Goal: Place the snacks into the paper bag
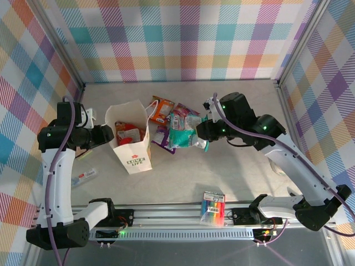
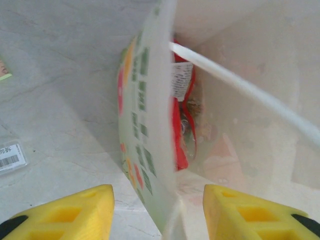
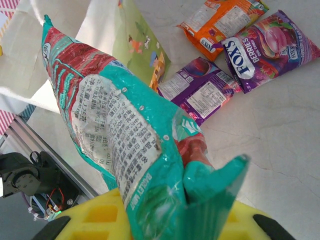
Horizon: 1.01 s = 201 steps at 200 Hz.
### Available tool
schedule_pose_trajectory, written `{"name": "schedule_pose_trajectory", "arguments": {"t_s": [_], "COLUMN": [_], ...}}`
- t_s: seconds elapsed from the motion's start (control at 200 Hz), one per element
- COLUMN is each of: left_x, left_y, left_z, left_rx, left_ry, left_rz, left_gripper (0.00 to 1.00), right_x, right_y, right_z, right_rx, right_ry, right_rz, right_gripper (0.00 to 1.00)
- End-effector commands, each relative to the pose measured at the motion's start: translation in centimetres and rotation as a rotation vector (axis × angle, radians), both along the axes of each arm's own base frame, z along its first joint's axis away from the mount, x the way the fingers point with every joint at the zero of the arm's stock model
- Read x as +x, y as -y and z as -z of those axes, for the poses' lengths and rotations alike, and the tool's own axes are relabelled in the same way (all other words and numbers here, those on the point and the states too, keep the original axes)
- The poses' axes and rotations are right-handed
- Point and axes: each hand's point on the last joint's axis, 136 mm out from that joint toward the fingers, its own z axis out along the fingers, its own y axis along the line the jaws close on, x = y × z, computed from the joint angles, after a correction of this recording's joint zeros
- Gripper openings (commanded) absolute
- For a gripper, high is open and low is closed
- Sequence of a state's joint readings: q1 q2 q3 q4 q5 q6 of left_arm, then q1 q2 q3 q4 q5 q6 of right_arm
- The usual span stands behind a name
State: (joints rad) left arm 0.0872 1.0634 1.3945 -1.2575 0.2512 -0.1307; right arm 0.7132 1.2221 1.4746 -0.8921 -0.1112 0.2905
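My right fingers (image 1: pixel 204 133) are pinching the teal packet (image 3: pixel 125 130) by one end, and its long axis is stretching away from them toward the left in the top view. The paper bag (image 1: pixel 133 158) is standing left of centre there with its mouth up and the red packet (image 1: pixel 128 133) lying inside, so I am judging that the carry runs leftward. My left fingers (image 1: pixel 108 136) are spread, straddling the bag's left wall.
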Motion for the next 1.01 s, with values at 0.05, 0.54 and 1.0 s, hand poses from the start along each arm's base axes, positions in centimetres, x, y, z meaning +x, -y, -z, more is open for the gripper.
{"name": "schedule_pose_trajectory", "arguments": {"t_s": [0.05,0.54,1.0], "left_x": [-0.7,1.3,3.0], "left_y": [1.3,-1.7,-2.3], "left_z": [-3.0,-4.2,-4.7], "left_rx": [-0.034,0.047,-0.066], "left_ry": [0.093,0.149,0.227], "left_rz": [0.069,-0.11,-0.236], "left_gripper": [0.55,0.51,0.24], "right_x": [-0.1,-0.5,-0.4], "right_y": [0.0,0.6,-1.6], "right_z": [-2.0,-3.1,-9.9], "right_rx": [0.043,0.05,0.191], "right_ry": [0.065,0.088,0.165], "right_rz": [-0.006,0.002,-0.073], "right_gripper": [0.24,0.24,0.19]}}
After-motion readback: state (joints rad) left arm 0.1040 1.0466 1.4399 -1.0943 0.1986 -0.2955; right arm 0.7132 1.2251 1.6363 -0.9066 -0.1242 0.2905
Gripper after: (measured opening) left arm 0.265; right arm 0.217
